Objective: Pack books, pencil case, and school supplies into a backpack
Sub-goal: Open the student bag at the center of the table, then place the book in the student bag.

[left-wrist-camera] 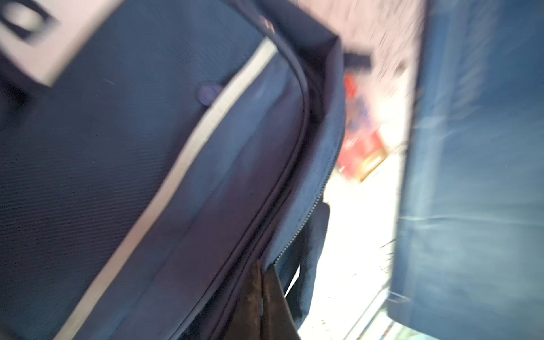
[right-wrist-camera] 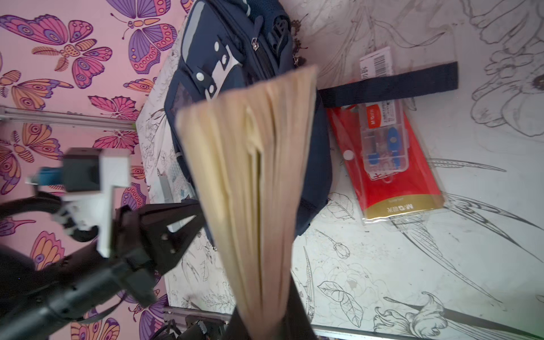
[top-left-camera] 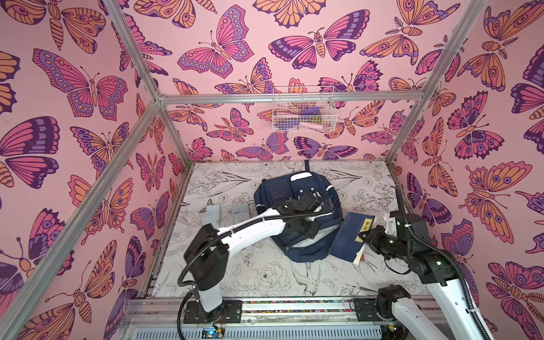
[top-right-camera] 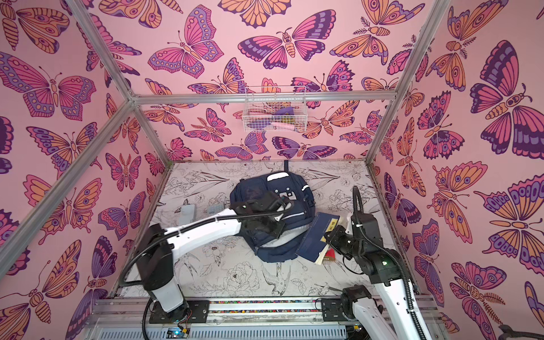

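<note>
Nothing packed yet, by the look. Right claw (top-left-camera: 366, 235) clamped on books (top-left-camera: 348, 235), tilted up against side of backpack (top-left-camera: 306, 250), not inside. Left claw (left-wrist-camera: 262, 266) together at backpack zip edge; pinching fabric or not, can't tell. Red pouch (right-wrist-camera: 391, 176) on bench (top-left-camera: 265, 276) beside backpack reads "M&G", plus barcode sticker (right-wrist-camera: 376, 63). Books' yellow label (top-left-camera: 366, 226): characters unreadable. Calculator (top-left-camera: 240, 210), grey case (top-left-camera: 213, 214) further off, unpacked.
</note>
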